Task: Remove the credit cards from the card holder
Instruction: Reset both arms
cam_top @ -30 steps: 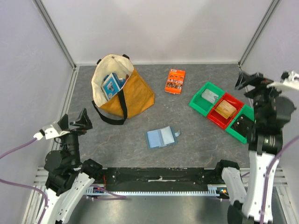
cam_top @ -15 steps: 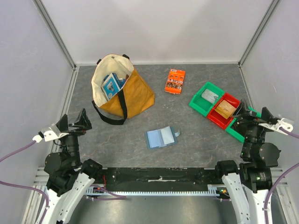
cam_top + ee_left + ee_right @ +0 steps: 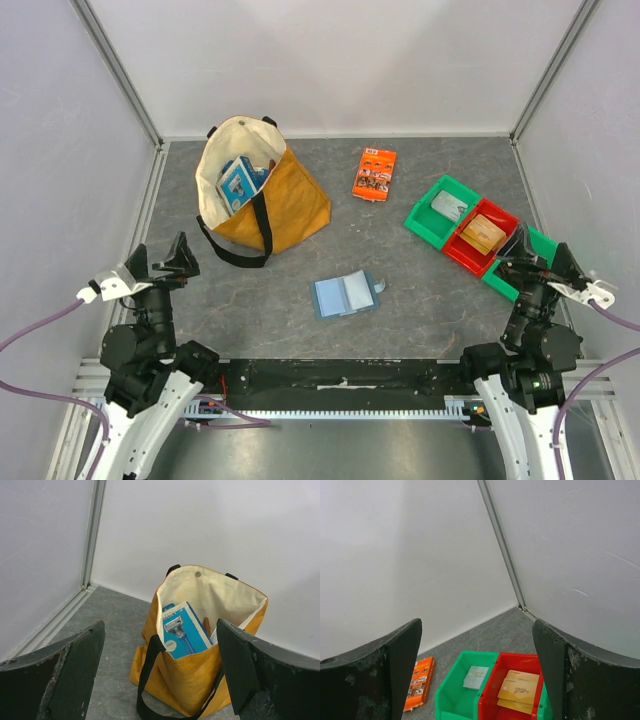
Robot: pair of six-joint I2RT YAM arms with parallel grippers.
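The wide-apart dark fingers of the left gripper framed a yellow tote bag with black straps, standing open on the grey table, a blue razor box inside.

Lab: white-panelled enclosure around table

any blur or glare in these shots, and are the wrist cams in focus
Top external: even, soft light, no glare, the card holder sharp. Left wrist: the tote bag is crisp, the near jaws dark and slightly soft at the frame edges. Right wrist: the red bin is sharp, the white walls bright but not blown out.
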